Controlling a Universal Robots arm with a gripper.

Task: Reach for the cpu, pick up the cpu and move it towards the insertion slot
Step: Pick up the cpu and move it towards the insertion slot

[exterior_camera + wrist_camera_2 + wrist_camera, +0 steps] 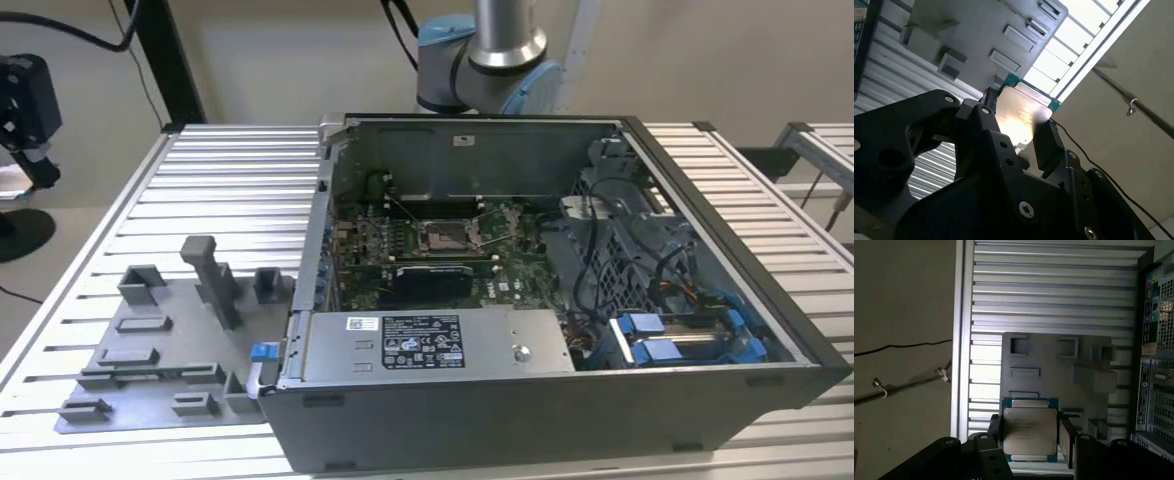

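– Holding anything in the gripper (1030, 439)?
– Pinching the cpu (1030, 430) between both fingers (995, 431), hovering above the grey fixture plate (1049, 385) beside the computer case (1154, 365).
– And locating the insertion slot (445, 237)?
– Sitting inside the open case, on the green board (358, 248).

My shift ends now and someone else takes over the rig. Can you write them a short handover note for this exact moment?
The hand is shut on the cpu, a finger on each side, as seen in both wrist views.
The cpu is held up over the grey fixture plate, outside the computer case.
The insertion slot sits on the board inside the open case.
Done: reach and pick-up.
Left: the cpu has not yet reached the slot.
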